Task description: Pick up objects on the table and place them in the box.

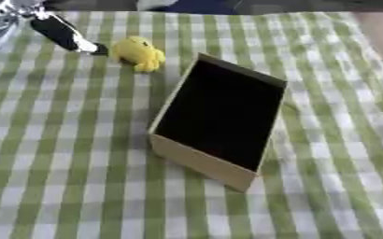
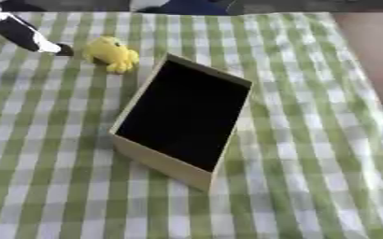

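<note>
Reaching in from the upper left corner, the left hand (image 1: 64,33) stretches a straight black finger toward a yellow soft toy (image 1: 138,53), its tip just beside the toy's left side; whether it touches cannot be told. The fingers (image 1: 80,43) look extended rather than curled, holding nothing. The toy lies on the green-and-white checked cloth (image 1: 64,163) that covers the bench, near the far left corner of an open cardboard box (image 1: 199,161). The box sits askew in the middle of the bench, its dark inside showing nothing in it. At the right eye view's right edge, dark parts show, too little to identify.
</note>
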Robot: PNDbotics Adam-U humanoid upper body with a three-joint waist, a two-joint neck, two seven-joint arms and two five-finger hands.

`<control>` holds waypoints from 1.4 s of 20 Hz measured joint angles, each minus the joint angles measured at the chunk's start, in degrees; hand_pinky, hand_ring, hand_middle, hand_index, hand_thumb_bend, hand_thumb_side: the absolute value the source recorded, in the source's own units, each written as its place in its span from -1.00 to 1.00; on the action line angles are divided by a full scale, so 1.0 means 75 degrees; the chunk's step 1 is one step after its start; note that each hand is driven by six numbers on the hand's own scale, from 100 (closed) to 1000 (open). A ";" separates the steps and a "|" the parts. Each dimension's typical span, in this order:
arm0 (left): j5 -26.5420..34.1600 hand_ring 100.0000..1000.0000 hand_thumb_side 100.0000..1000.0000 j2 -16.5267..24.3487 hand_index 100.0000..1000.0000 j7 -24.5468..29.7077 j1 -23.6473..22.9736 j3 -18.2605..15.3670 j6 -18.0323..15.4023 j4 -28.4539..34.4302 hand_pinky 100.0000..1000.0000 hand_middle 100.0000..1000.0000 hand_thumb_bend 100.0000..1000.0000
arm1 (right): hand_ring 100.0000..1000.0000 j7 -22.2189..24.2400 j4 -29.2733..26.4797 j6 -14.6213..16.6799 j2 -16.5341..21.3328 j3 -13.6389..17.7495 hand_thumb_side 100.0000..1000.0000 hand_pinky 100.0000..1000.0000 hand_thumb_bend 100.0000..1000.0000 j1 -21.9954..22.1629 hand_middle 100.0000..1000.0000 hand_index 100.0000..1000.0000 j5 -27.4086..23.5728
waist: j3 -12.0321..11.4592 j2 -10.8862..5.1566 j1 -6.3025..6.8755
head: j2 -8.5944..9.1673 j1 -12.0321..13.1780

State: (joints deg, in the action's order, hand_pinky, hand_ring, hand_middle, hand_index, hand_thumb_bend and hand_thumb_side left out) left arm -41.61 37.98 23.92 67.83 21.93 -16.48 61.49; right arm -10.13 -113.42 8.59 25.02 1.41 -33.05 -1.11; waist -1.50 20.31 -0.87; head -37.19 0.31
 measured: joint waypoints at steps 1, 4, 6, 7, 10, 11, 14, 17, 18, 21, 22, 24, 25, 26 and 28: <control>-0.0274 0.61 -0.57 -0.0078 0.78 0.0310 0.0036 -0.0152 -0.0156 0.0001 0.41 0.55 0.22 | 0.51 0.0002 0.0000 -0.0002 -0.0001 -0.0001 1.00 0.47 -1.00 -0.0002 0.38 0.70 -0.0001 | -0.0003 0.0000 -0.0009 | 0.0000 -0.0001; -0.0881 0.62 -0.60 -0.0245 0.78 0.0924 0.0098 -0.0514 -0.0486 0.0010 0.41 0.57 0.15 | 0.51 0.0005 0.0000 -0.0005 -0.0003 -0.0001 1.00 0.47 -1.00 -0.0005 0.37 0.70 -0.0003 | 0.0002 0.0000 -0.0005 | 0.0000 -0.0002; -0.1078 0.64 -0.67 -0.0317 0.78 0.1089 0.0106 -0.0636 -0.0591 0.0009 0.42 0.59 0.03 | 0.51 0.0006 0.0000 -0.0006 -0.0005 -0.0001 1.00 0.47 -1.00 -0.0016 0.37 0.70 -0.0005 | 0.0031 0.0004 -0.0006 | 0.0003 -0.0002; -0.1153 0.64 -0.68 -0.0350 0.78 0.1137 0.0111 -0.0665 -0.0626 0.0007 0.42 0.60 0.01 | 0.51 0.0006 0.0000 -0.0006 -0.0006 -0.0001 1.00 0.47 -1.00 -0.0028 0.37 0.70 -0.0005 | 0.0053 0.0014 -0.0006 | 0.0005 -0.0002; -0.1343 0.63 -0.84 -0.0436 0.79 0.1252 0.0121 -0.0697 -0.0692 -0.0020 0.41 0.61 -0.20 | 0.51 0.0005 0.0000 -0.0006 -0.0010 -0.0001 1.00 0.47 -1.00 -0.0028 0.37 0.70 -0.0011 | 0.0115 0.0072 -0.0006 | 0.0048 0.0002; -0.1404 0.63 -0.83 -0.0461 0.79 0.1281 0.0128 -0.0698 -0.0702 -0.0041 0.41 0.61 -0.20 | 0.51 0.0005 0.0000 -0.0006 -0.0011 -0.0001 1.00 0.47 -1.00 -0.0028 0.37 0.70 -0.0014 | 0.0134 0.0095 -0.0003 | 0.0066 0.0003; -0.1545 0.63 -0.81 -0.0521 0.79 0.1293 0.0149 -0.0729 -0.0690 -0.0087 0.40 0.60 -0.22 | 0.51 0.0004 0.0000 -0.0007 -0.0012 0.0000 1.00 0.47 -1.00 -0.0030 0.37 0.70 -0.0042 | 0.0195 0.0163 0.0004 | 0.0099 0.0008; -0.1650 0.62 -0.80 -0.0577 0.79 0.1242 0.0168 -0.0790 -0.0638 -0.0164 0.39 0.60 -0.26 | 0.51 0.0005 0.0000 -0.0011 -0.0012 0.0000 1.00 0.47 -1.00 -0.0034 0.37 0.70 -0.0064 | 0.0251 0.0240 0.0009 | 0.0142 0.0023; -0.1658 0.62 -0.79 -0.0599 0.78 0.1224 0.0171 -0.0796 -0.0620 -0.0195 0.38 0.60 -0.28 | 0.51 0.0005 0.0000 -0.0014 -0.0012 0.0000 1.00 0.47 -1.00 -0.0034 0.36 0.70 -0.0066 | 0.0254 0.0263 0.0010 | 0.0154 0.0031; -0.1683 0.62 -0.78 -0.0631 0.79 0.1174 0.0174 -0.0820 -0.0573 -0.0263 0.38 0.61 -0.27 | 0.50 0.0013 0.0000 -0.0023 -0.0012 0.0001 1.00 0.47 -1.00 -0.0060 0.36 0.70 -0.0071 | 0.0303 0.0321 0.0010 | 0.0206 0.0054; -0.1701 0.62 -0.78 -0.0647 0.79 0.1157 0.0175 -0.0830 -0.0559 -0.0274 0.38 0.61 -0.27 | 0.50 0.0016 0.0000 -0.0025 -0.0012 0.0001 1.00 0.47 -1.00 -0.0070 0.36 0.70 -0.0072 | 0.0306 0.0329 0.0011 | 0.0208 0.0064; -0.1723 0.62 -0.73 -0.0676 0.79 0.1130 0.0175 -0.0835 -0.0544 -0.0276 0.38 0.62 -0.37 | 0.50 0.0019 0.0000 -0.0029 -0.0012 0.0001 1.00 0.47 -1.00 -0.0091 0.36 0.70 -0.0075 | 0.0306 0.0332 0.0011 | 0.0215 0.0071; -0.1730 0.63 -0.81 -0.0686 0.80 0.1111 0.0180 -0.0839 -0.0535 -0.0276 0.39 0.63 -0.32 | 0.50 0.0020 0.0000 -0.0030 -0.0012 0.0001 1.00 0.47 -1.00 -0.0093 0.36 0.70 -0.0076 | 0.0316 0.0342 0.0011 | 0.0234 0.0075; -0.1773 0.63 -0.81 -0.0686 0.79 0.1069 0.0214 -0.0877 -0.0500 -0.0277 0.39 0.63 -0.33 | 0.50 0.0025 0.0000 -0.0034 -0.0012 0.0001 1.00 0.47 -1.00 -0.0097 0.36 0.70 -0.0080 | 0.0367 0.0373 0.0007 | 0.0275 0.0087; -0.1908 0.63 -0.80 -0.0696 0.79 0.0925 0.0301 -0.0938 -0.0388 -0.0279 0.39 0.62 -0.34 | 0.50 0.0035 0.0000 -0.0039 -0.0012 0.0000 1.00 0.47 -1.00 -0.0103 0.36 0.70 -0.0104 | 0.0462 0.0448 0.0009 | 0.0345 0.0132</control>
State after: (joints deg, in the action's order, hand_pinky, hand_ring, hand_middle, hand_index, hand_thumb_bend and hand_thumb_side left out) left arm -55.92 32.76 30.86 70.09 14.90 -19.38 59.39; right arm -9.87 -113.42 8.29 24.92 1.41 -33.83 -1.90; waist 1.96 23.67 -0.80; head -34.61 1.30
